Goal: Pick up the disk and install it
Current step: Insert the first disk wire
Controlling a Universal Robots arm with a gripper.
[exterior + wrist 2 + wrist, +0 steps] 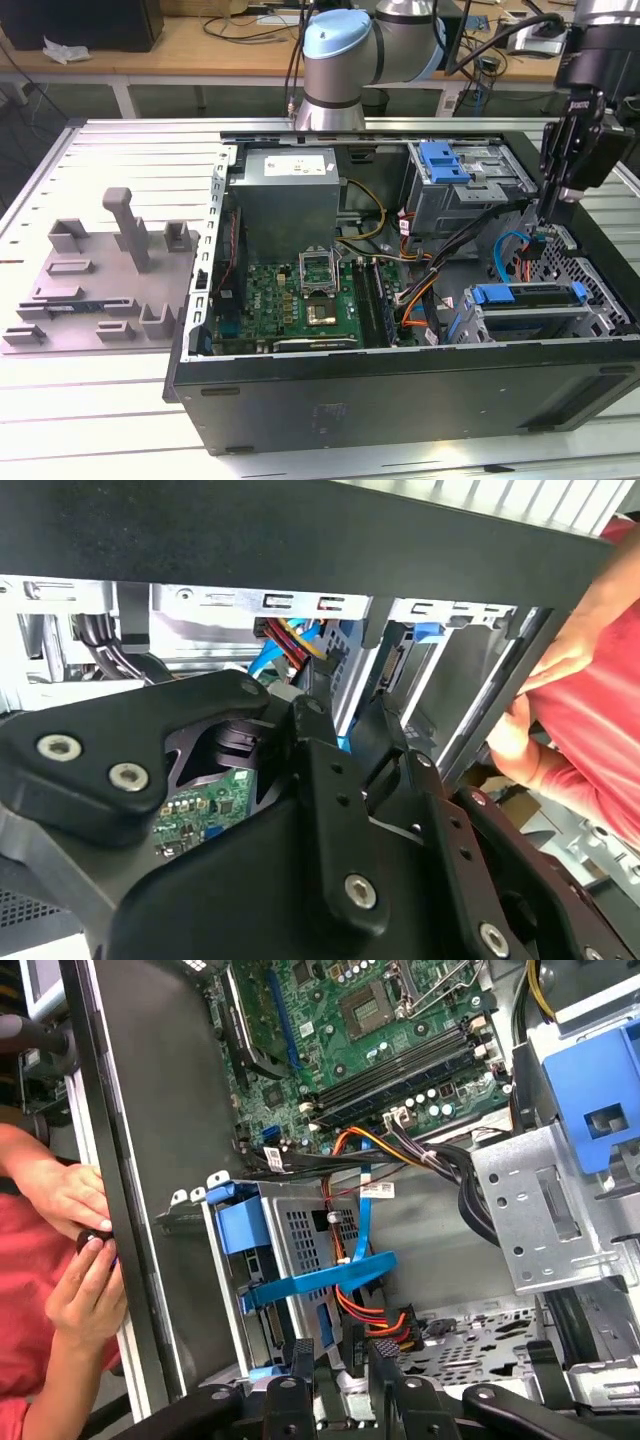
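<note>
While the arm's black two-finger gripper [548, 222] hangs just above the rim of the open black tower computer case [400, 390], at the exterior view's right, we can see its fingers partly closed, gripping something. The disk [525, 294], a flat silver-grey drive in a blue plastic carrier, sits in the low grey metal cage in the case's near corner on that side, just below the gripper. Room is tight there: an orange and blue cable bundle [420, 290] crowds one side and the case wall the other. The green motherboard [300, 300] area is more open. In the first wrist view, a person's hands hold a small dark object beyond the case's edge.
</note>
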